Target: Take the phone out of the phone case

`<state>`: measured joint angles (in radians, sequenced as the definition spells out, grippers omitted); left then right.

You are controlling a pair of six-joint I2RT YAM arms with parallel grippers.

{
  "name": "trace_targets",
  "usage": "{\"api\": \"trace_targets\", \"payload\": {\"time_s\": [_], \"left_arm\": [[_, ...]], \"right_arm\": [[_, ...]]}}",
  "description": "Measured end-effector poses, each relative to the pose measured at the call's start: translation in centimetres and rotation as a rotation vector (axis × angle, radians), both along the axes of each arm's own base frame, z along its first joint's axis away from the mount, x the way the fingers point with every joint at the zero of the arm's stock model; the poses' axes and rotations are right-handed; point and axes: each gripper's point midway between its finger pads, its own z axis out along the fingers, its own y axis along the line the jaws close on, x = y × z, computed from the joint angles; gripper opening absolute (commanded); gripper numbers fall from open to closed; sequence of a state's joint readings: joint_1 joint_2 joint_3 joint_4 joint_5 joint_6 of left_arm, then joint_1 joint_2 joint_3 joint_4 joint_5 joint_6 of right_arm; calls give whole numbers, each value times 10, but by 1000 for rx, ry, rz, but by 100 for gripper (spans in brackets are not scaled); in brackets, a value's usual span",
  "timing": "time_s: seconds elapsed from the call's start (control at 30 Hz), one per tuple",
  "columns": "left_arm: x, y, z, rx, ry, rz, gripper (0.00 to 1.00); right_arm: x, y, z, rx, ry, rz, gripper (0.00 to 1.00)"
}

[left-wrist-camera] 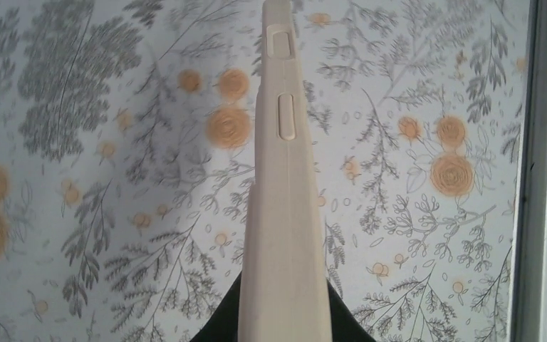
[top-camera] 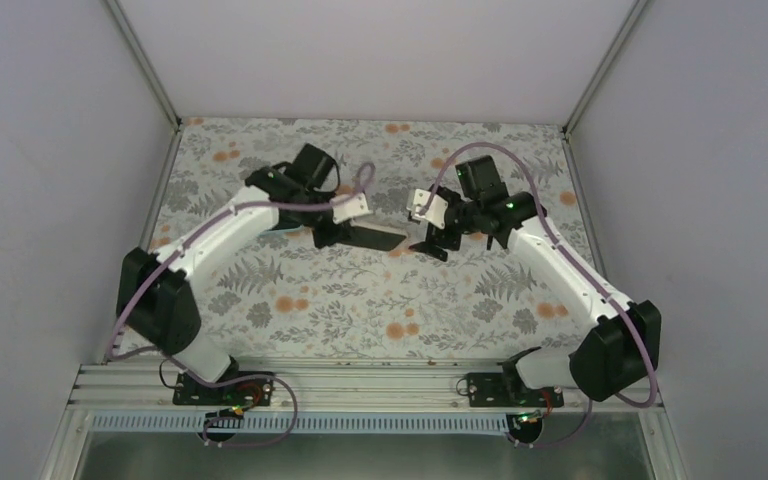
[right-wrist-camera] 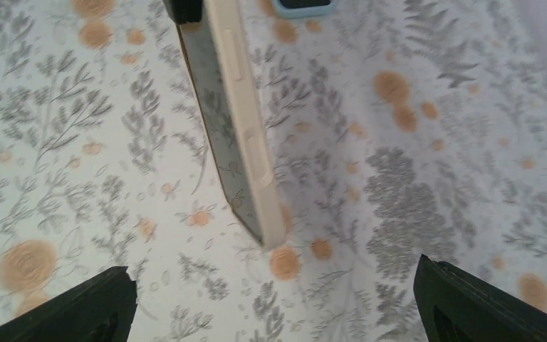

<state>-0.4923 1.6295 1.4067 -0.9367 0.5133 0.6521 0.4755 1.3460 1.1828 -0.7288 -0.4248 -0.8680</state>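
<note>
The phone in its beige case (left-wrist-camera: pixel 285 178) is held edge-on above the floral table, its side buttons showing. My left gripper (left-wrist-camera: pixel 285 317) is shut on the case's near end, with black fingers on either side. In the top view the phone (top-camera: pixel 375 237) looks dark and sticks out to the right of the left gripper (top-camera: pixel 328 232). My right gripper (top-camera: pixel 430 243) is open just past the phone's free end and does not touch it. In the right wrist view the cased phone (right-wrist-camera: pixel 238 128) hangs ahead of the open right gripper (right-wrist-camera: pixel 278 313), its glossy screen reflecting the table pattern.
A light blue object (right-wrist-camera: pixel 301 6) lies on the table beyond the phone, at the top edge of the right wrist view. A metal frame rail (left-wrist-camera: pixel 541 171) runs along the table's edge in the left wrist view. White walls enclose the floral table (top-camera: pixel 360 300).
</note>
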Motion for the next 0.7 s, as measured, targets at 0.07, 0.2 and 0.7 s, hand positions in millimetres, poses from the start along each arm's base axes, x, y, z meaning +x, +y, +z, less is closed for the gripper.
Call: {"api": "trace_targets", "payload": {"time_s": [0.07,0.2,0.7], "left_arm": [[-18,-12,2,39,-88,-60,2],[-26,-17,5,78,-169,-85,2],[-34,-26,1,156,-230,-111,2]], "right_arm": [[-6,-5,-8,-3,35,16,99],[-16,-5,-31,-27,109,49,99],[-2,-15,-69,-48,167,-8,98]]}}
